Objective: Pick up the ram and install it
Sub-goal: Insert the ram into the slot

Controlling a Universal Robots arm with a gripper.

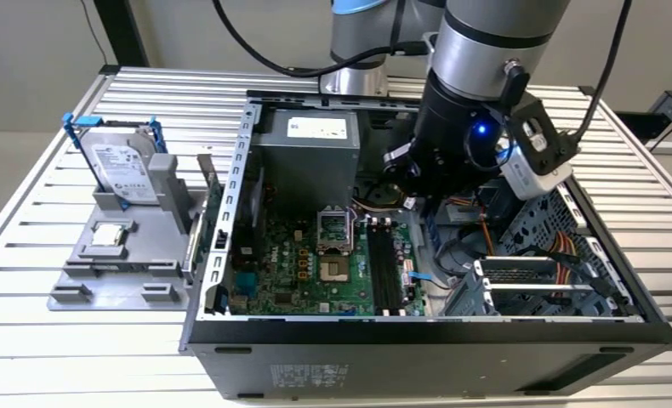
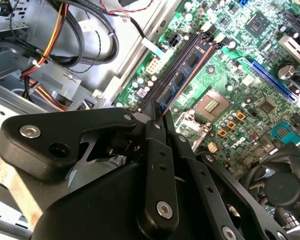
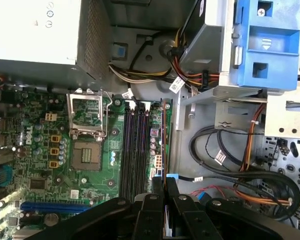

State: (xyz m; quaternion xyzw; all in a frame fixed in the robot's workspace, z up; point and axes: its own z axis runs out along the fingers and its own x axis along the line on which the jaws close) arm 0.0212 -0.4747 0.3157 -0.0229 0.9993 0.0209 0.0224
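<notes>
In the second wrist view your pincer [image 2: 157,117] grips the ram [image 2: 182,75] edge-on high in the air, still to the side of its motherboard slot [image 2: 170,70]; any tilt during insertion could jam it against the slot's end clips.

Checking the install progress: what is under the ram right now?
The ram hangs on edge in the air over the edge of the green motherboard, beside the memory slots, held in the gripper fingers. It is still well above the board, so it isn't seated.

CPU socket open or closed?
Open: the CPU socket has its metal load plate flipped up beside it, and the bare contact field is exposed.
</notes>
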